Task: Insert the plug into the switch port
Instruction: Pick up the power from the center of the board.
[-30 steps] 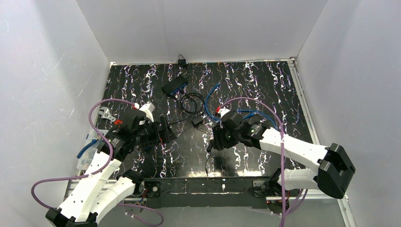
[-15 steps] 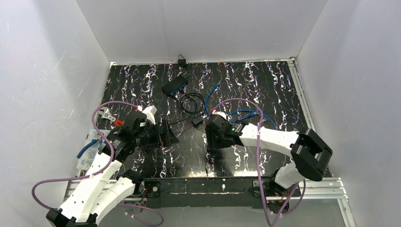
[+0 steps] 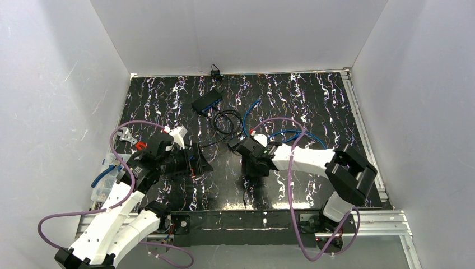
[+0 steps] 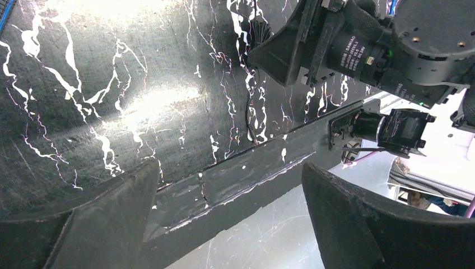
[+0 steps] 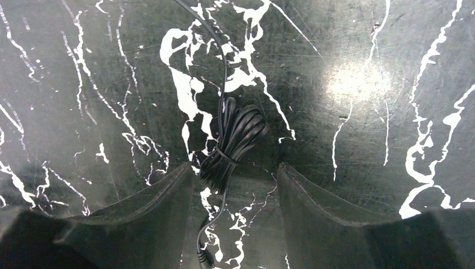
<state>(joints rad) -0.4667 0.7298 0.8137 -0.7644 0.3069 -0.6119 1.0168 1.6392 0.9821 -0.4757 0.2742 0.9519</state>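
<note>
Plug (image 5: 200, 259) on its coiled cable (image 5: 235, 140) lies on the table (image 5: 364, 140) directly beneath the right gripper (image 5: 233, 171), jaws parted astride the cable's long axis, nothing gripped; left gripper (image 4: 228, 168) agape, empty, farther off.

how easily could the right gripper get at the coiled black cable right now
Probably yes: the right gripper hangs open right above the coiled black cable, fingers either side of its near end, nothing in between.
</note>
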